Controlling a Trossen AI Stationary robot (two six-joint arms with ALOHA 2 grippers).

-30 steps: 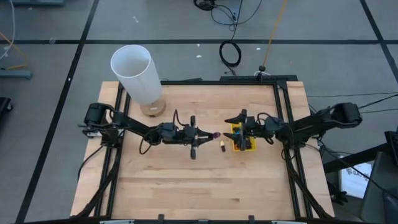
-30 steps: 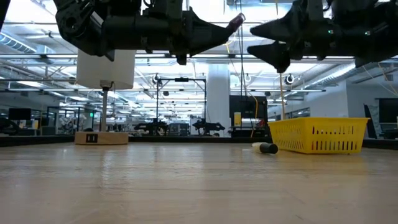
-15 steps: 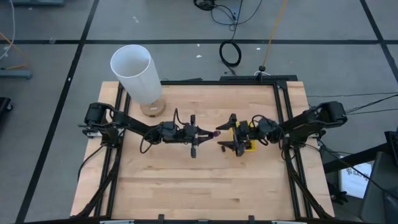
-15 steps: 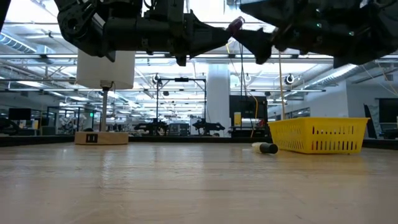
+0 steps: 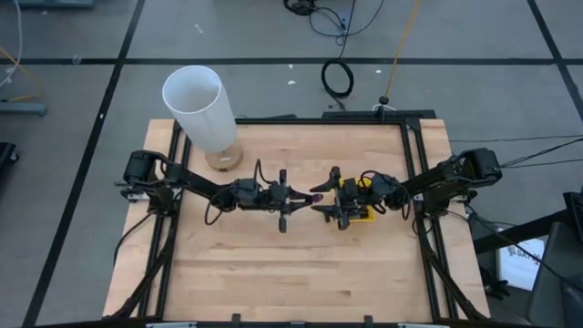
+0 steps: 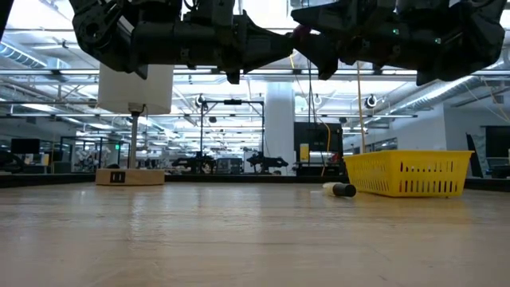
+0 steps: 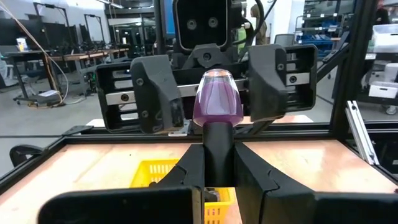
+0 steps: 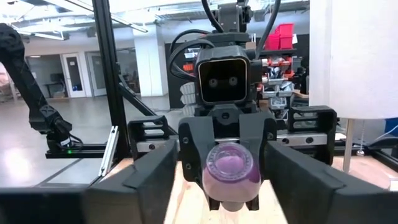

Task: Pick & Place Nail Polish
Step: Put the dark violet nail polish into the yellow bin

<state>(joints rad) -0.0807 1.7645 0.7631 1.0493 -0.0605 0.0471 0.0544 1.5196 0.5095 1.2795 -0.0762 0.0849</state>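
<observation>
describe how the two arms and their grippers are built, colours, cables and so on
Both arms are matte black, jointed, with loose black cables looping along them. The left gripper and right gripper each have two chunky black angular fingers on a slotted rail, below a boxy black wrist camera with two lenses.

Even, bright overhead illumination is recorded in the high view; only faint, soft shadows are cast on the wooden table (image 5: 273,273). In the low view both arms are reduced to dark silhouettes by backlight from ceiling strip lights (image 6: 478,100), and the nearest tabletop is blurred. In the wrist views close foreground parts are rendered soft.
</observation>
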